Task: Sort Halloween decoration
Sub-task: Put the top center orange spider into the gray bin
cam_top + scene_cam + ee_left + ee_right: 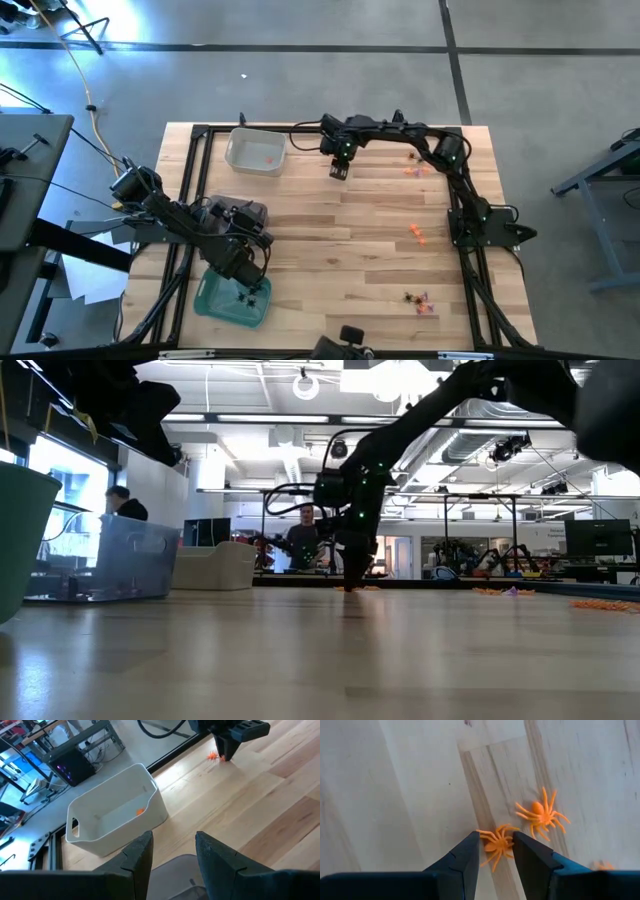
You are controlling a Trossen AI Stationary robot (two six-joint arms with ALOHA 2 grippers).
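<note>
While right tool straddles orange spider | clear tray: 1 orange trinket

bench: carries all | clear tray: far left, one trinket inside | second tray: near left, left tool over it | right tool: right of clear tray, spider between its fingers, second spider just beside | scattered trinkets: right side

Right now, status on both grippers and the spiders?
Right gripper down at table, fingers astride an orange spider, not closed. Second orange spider just beside. Left gripper open, empty, above grey tray. One orange piece in clear bin.
</note>
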